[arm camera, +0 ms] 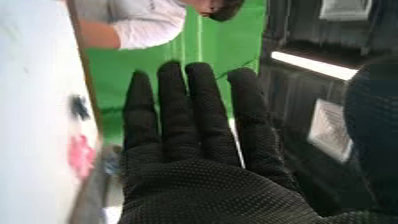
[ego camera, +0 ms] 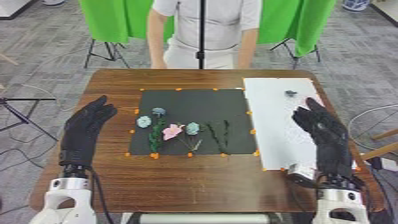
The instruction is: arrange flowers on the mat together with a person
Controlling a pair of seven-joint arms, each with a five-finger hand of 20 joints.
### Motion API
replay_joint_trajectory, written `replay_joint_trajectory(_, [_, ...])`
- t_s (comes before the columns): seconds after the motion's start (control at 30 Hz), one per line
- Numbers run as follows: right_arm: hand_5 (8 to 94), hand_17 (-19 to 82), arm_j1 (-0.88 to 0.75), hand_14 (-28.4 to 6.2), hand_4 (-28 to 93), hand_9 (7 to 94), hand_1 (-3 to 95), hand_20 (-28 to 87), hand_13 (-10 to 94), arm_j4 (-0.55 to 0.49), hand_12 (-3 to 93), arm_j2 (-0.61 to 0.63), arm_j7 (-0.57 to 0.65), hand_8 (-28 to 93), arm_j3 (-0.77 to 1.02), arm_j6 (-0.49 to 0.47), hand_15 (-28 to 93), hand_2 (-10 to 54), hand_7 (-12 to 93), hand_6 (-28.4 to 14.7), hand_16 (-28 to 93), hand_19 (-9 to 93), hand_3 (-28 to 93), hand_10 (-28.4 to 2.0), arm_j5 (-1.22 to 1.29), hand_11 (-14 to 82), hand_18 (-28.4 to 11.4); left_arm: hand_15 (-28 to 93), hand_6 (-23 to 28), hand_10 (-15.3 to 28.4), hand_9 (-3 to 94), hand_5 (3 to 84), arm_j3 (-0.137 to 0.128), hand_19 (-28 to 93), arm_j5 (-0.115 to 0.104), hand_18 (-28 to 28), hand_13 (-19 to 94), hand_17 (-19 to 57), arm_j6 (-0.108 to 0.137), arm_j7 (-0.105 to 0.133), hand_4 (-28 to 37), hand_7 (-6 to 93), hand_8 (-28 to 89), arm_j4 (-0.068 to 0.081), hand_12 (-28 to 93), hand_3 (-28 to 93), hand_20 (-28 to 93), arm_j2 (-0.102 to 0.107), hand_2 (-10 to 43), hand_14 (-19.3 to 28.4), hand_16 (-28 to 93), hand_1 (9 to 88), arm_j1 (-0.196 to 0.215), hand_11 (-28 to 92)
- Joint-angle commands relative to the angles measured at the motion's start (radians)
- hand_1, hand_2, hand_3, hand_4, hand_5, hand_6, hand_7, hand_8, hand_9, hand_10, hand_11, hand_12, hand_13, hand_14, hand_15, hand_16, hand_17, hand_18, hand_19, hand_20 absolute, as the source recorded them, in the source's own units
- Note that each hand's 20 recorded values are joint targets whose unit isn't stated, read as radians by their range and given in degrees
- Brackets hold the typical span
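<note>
In the head view, a dark mat (ego camera: 191,105) lies on the brown table (ego camera: 204,187), orange marks round its edge. It holds a pink flower (ego camera: 172,131) with a blue flower (ego camera: 193,128) just beside it, two more blue flowers near the mat's left side, a leafy green stem (ego camera: 155,137) below them, and dark green sprigs (ego camera: 226,135) to the right. The white sheet (ego camera: 275,135) to the mat's right bears a small dark flower (ego camera: 290,93) and a pale pink bloom (ego camera: 312,99), partly behind the right hand (ego camera: 315,122). The left hand (ego camera: 86,120) is over the table's left side, fingers partly curled and close together.

In the right wrist view, the right hand (arm camera: 213,192) is empty, its straight fingers slightly spread, thumb well apart. The pink bloom and dark flower lie near each other on the sheet, beyond the fingers; a ceiling light (arm camera: 314,65) glows overhead.
</note>
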Motion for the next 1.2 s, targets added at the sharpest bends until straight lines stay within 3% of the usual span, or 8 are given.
replay_joint_trajectory(0.03, [45.6, 27, 0.168, -11.8, -21, 49.4, 25.7, 36, 47, -0.033, 16.7, 0.245, 0.311, -9, 0.098, 0.081, 15, -9.5, 13, -3.2, 17, 30, 75, -16.0, -0.496, 7.2, -14.1, 16, 2.9, 12.8, 45.3, 48.2, -0.006, 8, -0.007, 14.1, 36, 4.7, 0.003, -0.012, -20.4, 14.9, -6, 0.004, 15, 66, 20, 0.008, 0.3, 17.0, 5, 24.3, 0.004, 19])
replay_joint_trajectory(0.13, [50.9, 34, 0.234, -11.9, -26, 56.4, 29.2, 40, 58, -0.005, 16.7, 0.343, 0.416, -9, 0.095, 0.112, 17, -9.5, 13, -4.4, 18, 42, 72, -16.3, -0.674, 9.7, -14.4, 16, 2.8, 12.7, 45.2, 48.2, -0.004, 8, -0.007, 14.1, 36, 4.7, 0.003, -0.01, -20.4, 14.8, -6, 0.003, 15, 66, 20, 0.009, 0.3, 17.0, 5, 24.3, 0.006, 19])
replay_joint_trajectory(0.2, [53.0, 36, 0.284, -11.8, -27, 60.5, 30.1, 42, 64, 0.004, 16.7, 0.403, 0.513, -8, 0.094, 0.0, 19, -9.5, 12, -4.4, 20, 49, 68, -16.4, -0.805, 10.9, -15.4, 16, 2.9, 12.7, 45.2, 48.2, -0.004, 8, -0.007, 14.1, 36, 4.7, 0.006, -0.008, -20.3, 14.9, -6, 0.0, 15, 66, 20, 0.01, 0.3, 16.9, 5, 24.3, 0.011, 19])
replay_joint_trajectory(0.33, [55.2, 39, 0.421, -11.5, -28, 65.5, 29.6, 42, 71, 0.108, 16.4, 0.51, 0.618, -8, -0.002, -0.077, 24, -9.5, 10, -4.1, 23, 59, 60, -17.2, -0.933, 11.1, -17.7, 16, 2.9, 12.8, 45.2, 48.2, -0.007, 8, -0.008, 14.0, 36, 4.7, 0.013, -0.009, -20.3, 14.9, -6, -0.003, 15, 66, 20, 0.012, 0.3, 16.9, 5, 24.3, 0.014, 19])
replay_joint_trajectory(0.43, [56.5, 42, 0.5, -11.0, -28, 69.1, 30.8, 43, 75, 0.174, 16.2, 0.546, 0.659, -8, -0.05, -0.196, 27, -9.5, 10, -3.0, 24, 66, 55, -17.0, -1.006, 11.4, -18.8, 16, 2.9, 12.8, 45.2, 48.1, -0.007, 8, -0.009, 14.0, 36, 4.7, 0.016, -0.007, -20.3, 14.8, -6, -0.005, 15, 66, 20, 0.012, 0.3, 17.0, 6, 24.3, 0.018, 19])
replay_joint_trajectory(0.57, [55.3, 47, 0.595, -8.9, -28, 71.9, 30.5, 42, 83, 0.274, 15.4, 0.564, 0.672, -8, -0.121, -0.284, 29, -9.5, 9, -2.1, 24, 72, 57, -16.2, -1.07, 11.1, -17.9, 16, 2.9, 12.8, 45.2, 48.1, -0.005, 8, -0.007, 14.0, 36, 4.7, 0.014, -0.011, -20.3, 14.7, -6, -0.006, 15, 66, 20, 0.006, 0.4, 17.0, 6, 24.4, 0.019, 19])
replay_joint_trajectory(0.77, [54.0, 57, 0.741, -6.3, -28, 74.9, 31.5, 37, 90, 0.443, 14.2, 0.562, 0.652, -8, -0.229, -0.309, 30, -9.5, 9, -1.7, 26, 79, 59, -15.6, -1.12, 11.3, -13.9, 16, 2.8, 12.8, 45.3, 48.1, -0.008, 8, -0.007, 14.0, 36, 4.7, 0.021, -0.012, -20.2, 14.8, -6, -0.008, 15, 66, 20, 0.006, 0.4, 17.0, 6, 24.4, 0.02, 19])
replay_joint_trajectory(1.2, [53.8, 58, 0.899, -5.5, -28, 77.8, 30.1, 32, 92, 0.668, 14.0, 0.472, 0.632, -9, -0.329, -0.353, 30, -9.5, 10, -1.2, 28, 83, 61, -14.8, -1.226, 12.1, -13.1, 16, 2.9, 12.9, 45.1, 48.2, 0.005, 8, -0.006, 14.0, 36, 4.7, 0.021, -0.01, -20.2, 14.8, -6, -0.004, 15, 66, 20, 0.0, 0.4, 16.9, 6, 24.2, 0.018, 19])
